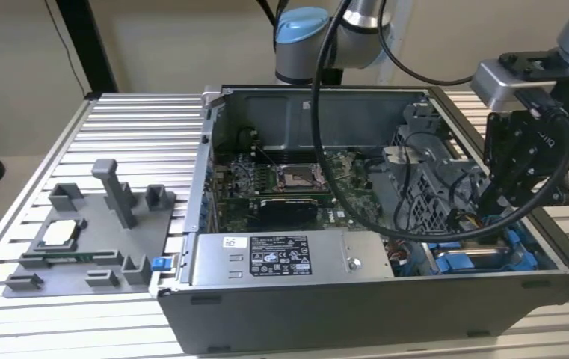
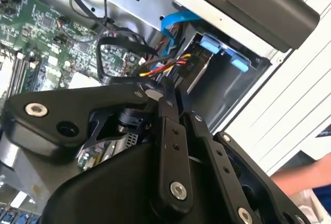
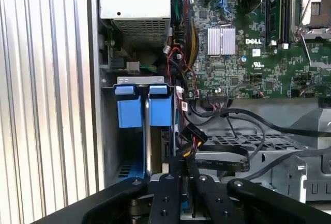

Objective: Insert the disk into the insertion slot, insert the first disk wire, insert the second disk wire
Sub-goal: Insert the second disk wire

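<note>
On the ribbed bench (image 1: 134, 123), your gripper (image 3: 182, 169) pinches a disk wire (image 3: 190, 146) beside the insertion slot (image 3: 142, 107); neighbouring cables (image 3: 232, 118) could snag it

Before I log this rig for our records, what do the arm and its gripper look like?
The arm is silver-grey tube with a light blue joint cap. Thick black cables loop off it. The gripper is matt black, built of flat linkage bars with silver bolts, under a grey wrist block.

Power-supply box (image 1: 292, 258) lies in the computer case (image 1: 364, 314), beside the motherboard (image 1: 294, 187)
</note>
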`<control>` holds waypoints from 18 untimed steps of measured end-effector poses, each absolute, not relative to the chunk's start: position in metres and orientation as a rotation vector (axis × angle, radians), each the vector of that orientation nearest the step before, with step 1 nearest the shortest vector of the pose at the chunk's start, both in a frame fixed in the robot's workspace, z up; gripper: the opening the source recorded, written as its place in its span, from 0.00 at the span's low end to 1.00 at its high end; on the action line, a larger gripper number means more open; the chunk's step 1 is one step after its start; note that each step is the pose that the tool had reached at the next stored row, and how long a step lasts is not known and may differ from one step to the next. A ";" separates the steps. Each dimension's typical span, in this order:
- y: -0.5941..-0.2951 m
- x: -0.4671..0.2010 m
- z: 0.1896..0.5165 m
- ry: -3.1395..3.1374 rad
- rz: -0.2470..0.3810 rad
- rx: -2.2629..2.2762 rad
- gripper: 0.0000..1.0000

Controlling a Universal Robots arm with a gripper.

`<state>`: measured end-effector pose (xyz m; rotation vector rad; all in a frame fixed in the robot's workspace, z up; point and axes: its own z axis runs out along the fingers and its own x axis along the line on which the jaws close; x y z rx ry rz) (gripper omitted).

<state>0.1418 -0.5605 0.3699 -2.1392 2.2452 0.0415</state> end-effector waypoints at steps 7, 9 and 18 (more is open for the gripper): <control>-0.572 0.140 0.368 2.241 0.048 -2.135 0.00; -0.572 0.139 0.366 2.241 0.048 -2.135 0.00; -0.572 0.138 0.360 2.236 0.053 -2.131 0.00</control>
